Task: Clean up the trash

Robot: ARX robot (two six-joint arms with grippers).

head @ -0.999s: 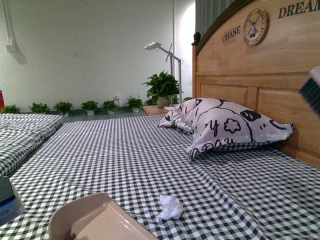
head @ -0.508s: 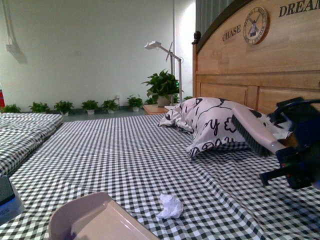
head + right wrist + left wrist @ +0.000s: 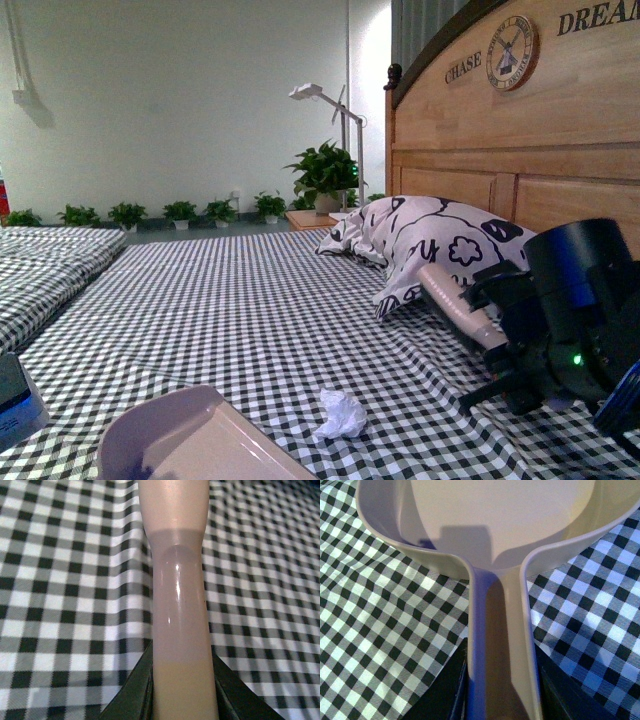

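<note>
The trash, a small crumpled wad of white tissue [image 3: 340, 415], lies on the black-and-white checked bedsheet [image 3: 250, 320] near the front. The beige dustpan [image 3: 190, 440] sits just to the left of it at the front edge; my left gripper [image 3: 502, 690] is shut on its handle [image 3: 500, 630]. My right gripper [image 3: 510, 350] at the right is shut on the beige brush handle [image 3: 455, 300], which points toward the pillow. In the right wrist view the handle [image 3: 180, 605] hangs over the sheet; the bristles are out of view. The gripper [image 3: 182, 690] clamps the handle from both sides.
A black-and-white patterned pillow [image 3: 440, 250] leans against the wooden headboard [image 3: 530, 150] at the right. A second checked bed [image 3: 40, 270] lies at the left. A lamp [image 3: 330, 110] and potted plants [image 3: 320, 175] stand at the back wall.
My right arm came in from the right and lowered; the brush swung down from in front of the headboard to just above the sheet by the pillow. The tissue and dustpan have not moved.
</note>
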